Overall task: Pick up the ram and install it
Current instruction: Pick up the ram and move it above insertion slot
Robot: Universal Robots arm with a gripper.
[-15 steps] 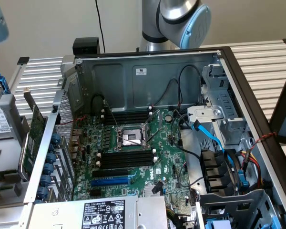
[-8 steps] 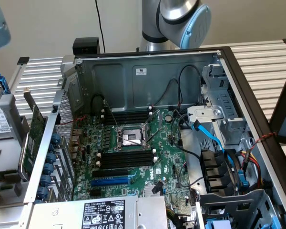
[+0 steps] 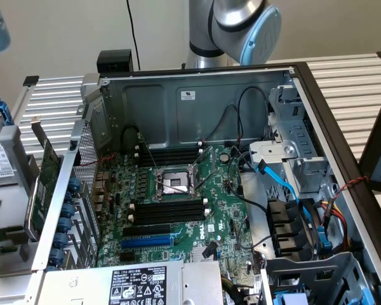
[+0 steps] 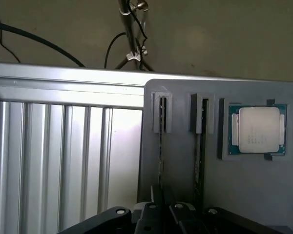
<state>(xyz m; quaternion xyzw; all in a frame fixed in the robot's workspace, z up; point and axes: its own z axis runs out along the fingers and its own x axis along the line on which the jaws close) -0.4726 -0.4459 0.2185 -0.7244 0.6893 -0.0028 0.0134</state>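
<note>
Exterior view: one case (image 3: 197, 95) lying open-topped, motherboard (image 3: 178, 190) exposed, two banks of black slots (image 3: 168, 210). The arm (image 3: 241, 25) is beyond the far wall.
Wrist view: gripper (image 4: 163, 217) pinching one ram (image 4: 161, 141) that stands edgewise in the tray (image 4: 263, 195). A second ram (image 4: 201, 146) sits between it and one CPU (image 4: 257, 130).

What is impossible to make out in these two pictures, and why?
Wrist view: the ram stands edge-on in the grey holder, so labels and chips are hidden.
Wrist view: the gripper is cut off by the picture's edge; its hold on the ram is unclear.
Exterior view: print on the power supply label is too small.
</note>
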